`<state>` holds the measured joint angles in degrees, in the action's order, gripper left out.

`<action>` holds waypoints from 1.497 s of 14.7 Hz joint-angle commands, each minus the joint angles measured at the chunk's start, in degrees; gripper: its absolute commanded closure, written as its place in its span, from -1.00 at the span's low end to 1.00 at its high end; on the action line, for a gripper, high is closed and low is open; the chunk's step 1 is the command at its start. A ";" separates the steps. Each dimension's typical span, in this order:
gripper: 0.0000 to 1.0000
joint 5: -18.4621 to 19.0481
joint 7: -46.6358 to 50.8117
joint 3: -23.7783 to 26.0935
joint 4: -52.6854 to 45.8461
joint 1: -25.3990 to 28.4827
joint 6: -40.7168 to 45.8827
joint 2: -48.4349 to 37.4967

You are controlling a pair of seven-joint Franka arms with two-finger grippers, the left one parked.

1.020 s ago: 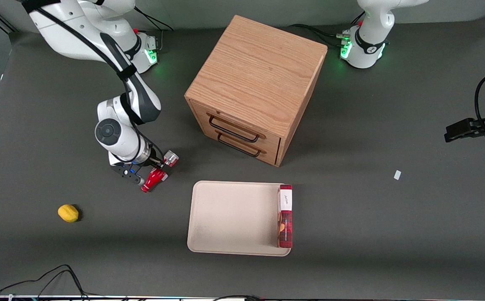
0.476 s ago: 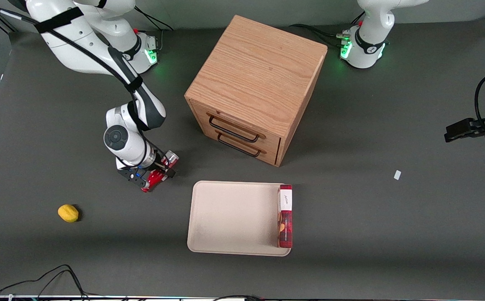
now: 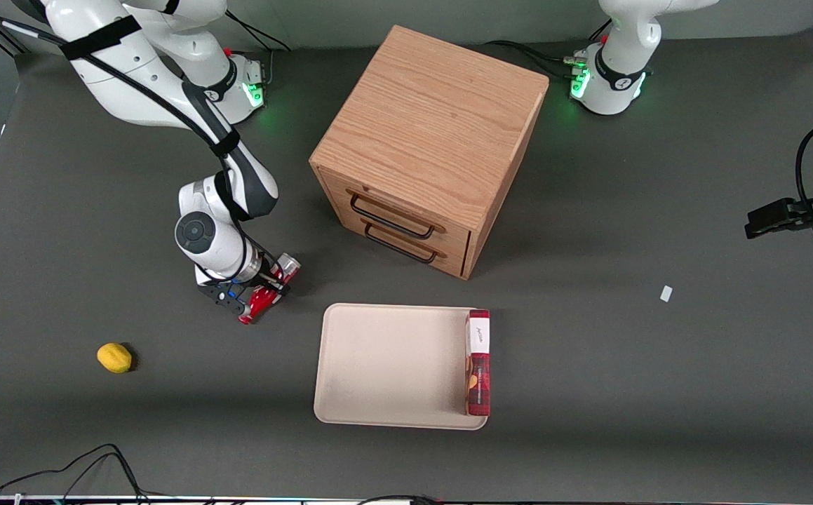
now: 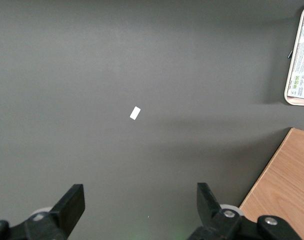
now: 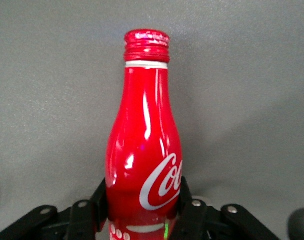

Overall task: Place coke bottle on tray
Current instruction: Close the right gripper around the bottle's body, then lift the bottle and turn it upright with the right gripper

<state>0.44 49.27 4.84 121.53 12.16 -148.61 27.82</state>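
Front view, lemon [image 3: 114, 358]: lies alone on the counter [image 3: 623, 393] toward the working arm's end, unmoved.
Claw [image 3: 260, 288]: low over the counter, fingers pressed against both sides of the coke bottle [image 3: 264, 292]; barely shifted in the last half second, after dropping onto the bottle a second ago.
Coke bottle: lying on the counter, near the tray [image 3: 378, 365] but off it.
Cabinet [image 3: 428, 147]: farther from the camera than the tray, unchanged.
Red box [image 3: 478, 361]: lies along the tray's edge, same place.
Right wrist view: claw [image 5: 142, 210] fingers touch the coke bottle [image 5: 144, 150] at its lower body.
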 commanded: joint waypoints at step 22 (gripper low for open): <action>1.00 5.01 -27.01 2.70 -54.15 0.58 52.71 -1.22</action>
<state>4.20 26.80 5.59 80.51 12.09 -100.72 19.50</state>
